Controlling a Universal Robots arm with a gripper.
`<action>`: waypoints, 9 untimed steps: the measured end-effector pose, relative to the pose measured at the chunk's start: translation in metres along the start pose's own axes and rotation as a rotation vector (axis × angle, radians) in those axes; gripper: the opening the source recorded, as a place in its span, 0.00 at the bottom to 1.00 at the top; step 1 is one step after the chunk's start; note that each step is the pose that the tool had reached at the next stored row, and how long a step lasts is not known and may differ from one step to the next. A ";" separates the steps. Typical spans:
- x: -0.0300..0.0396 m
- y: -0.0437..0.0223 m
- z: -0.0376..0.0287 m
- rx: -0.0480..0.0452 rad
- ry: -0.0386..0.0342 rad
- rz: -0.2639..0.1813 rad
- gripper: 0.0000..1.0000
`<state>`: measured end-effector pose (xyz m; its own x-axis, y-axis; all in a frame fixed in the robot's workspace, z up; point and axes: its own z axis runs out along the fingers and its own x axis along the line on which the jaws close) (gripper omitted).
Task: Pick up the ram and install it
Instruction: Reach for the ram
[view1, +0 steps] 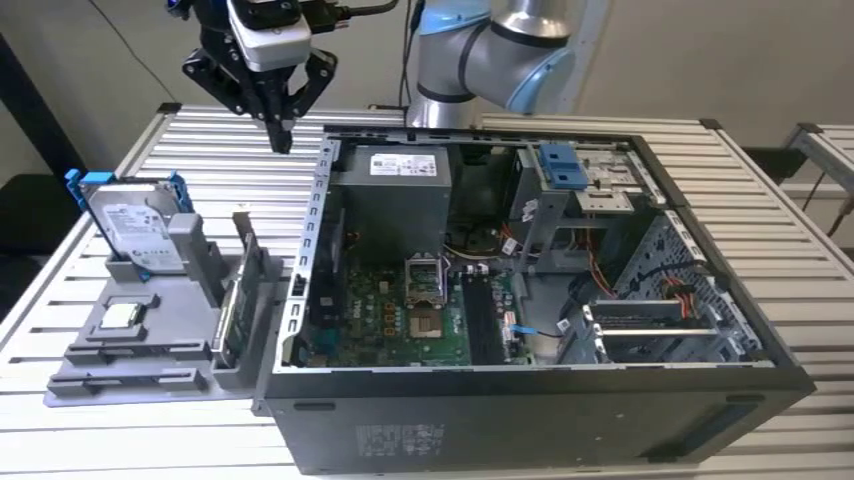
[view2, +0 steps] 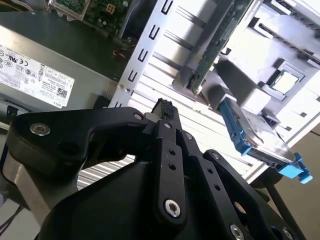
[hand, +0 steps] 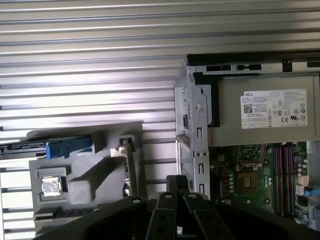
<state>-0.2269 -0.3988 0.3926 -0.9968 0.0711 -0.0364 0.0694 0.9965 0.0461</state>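
Observation:
In the exterior view my gripper (view1: 280, 143) hangs high over the slatted table, past the far left corner of the open computer case (view1: 534, 430). Its fingers meet in a point with nothing between them. Both wrist views show the same closed black fingertips (view2: 162, 106) (hand: 177, 183). The front grooves of the grey holder (view1: 160, 330) look empty; I cannot tell for sure where the ram is. The motherboard's long memory slots (view1: 483, 322) (hand: 281, 170) look dark and bare.
The holder also carries a silver hard drive in a blue frame (view1: 134, 228), a square processor chip (view1: 120, 316) and a green card standing on edge (view1: 231, 315) (view2: 220, 45). A grey power supply (view1: 390, 190) fills the case's far corner. The case wall (view1: 318, 215) rises beside the holder.

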 end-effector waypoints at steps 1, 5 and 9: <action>0.0018 -0.0001 -0.0001 0.0000 -0.0003 0.000 0.11; 0.0083 -0.0006 -0.0003 0.0003 -0.0015 0.000 0.11; 0.0141 -0.0010 -0.0006 0.0007 -0.0026 0.000 0.11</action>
<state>-0.2410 -0.3988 0.3926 -0.9967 0.0711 -0.0390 0.0693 0.9966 0.0453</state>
